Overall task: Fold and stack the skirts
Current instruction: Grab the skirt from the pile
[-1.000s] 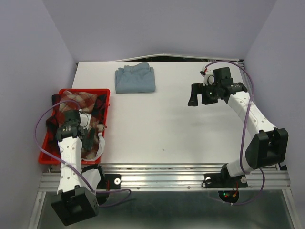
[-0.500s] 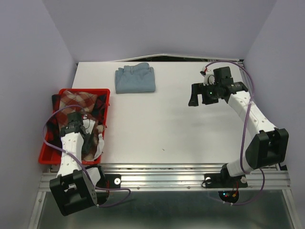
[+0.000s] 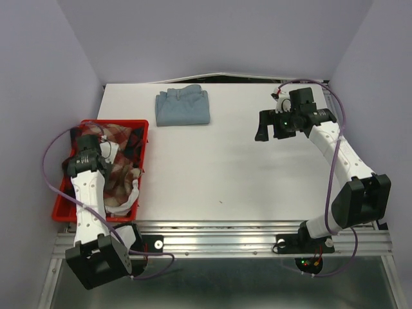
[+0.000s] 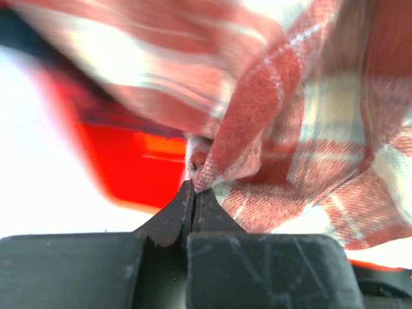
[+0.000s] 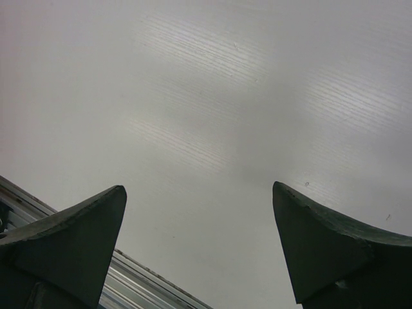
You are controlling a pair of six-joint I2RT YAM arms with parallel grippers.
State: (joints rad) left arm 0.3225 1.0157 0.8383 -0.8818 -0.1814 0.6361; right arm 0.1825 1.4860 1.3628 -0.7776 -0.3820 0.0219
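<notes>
Progress note, taken looking down from behind the arms. One blue skirt is lying folded flat at about 11 o'clock on the table, near the far edge. Nothing is sitting on it yet. I am reading it as the base of the stack, so one of three looks done.

Remaining two are sitting bunched in the red tray at 9 o'clock, at the table's left edge. Uppermost is the check skirt, rumpled and unfolded. Under it the plaid skirt is showing only as dark navy patches toward the tray's 3 o'clock side. How it is lying beneath I cannot tell.

Reaching into the tray is the left gripper, jaws pressed together and pinching a thin fold of the check skirt at their very tips. Cloth is draping up and away from the pinch, blurred in the wrist view. Bite looks shallow, and I am judging it could slip on lifting.

Over at 2 o'clock the right gripper is hovering above bare table, jaws spread wide, holding nothing, well apart from every skirt.

Left to do, as I am judging it:
- Bring the check skirt out onto open table, spread it, fold it and set it on the blue skirt.
- Do the same for the plaid skirt.
</notes>
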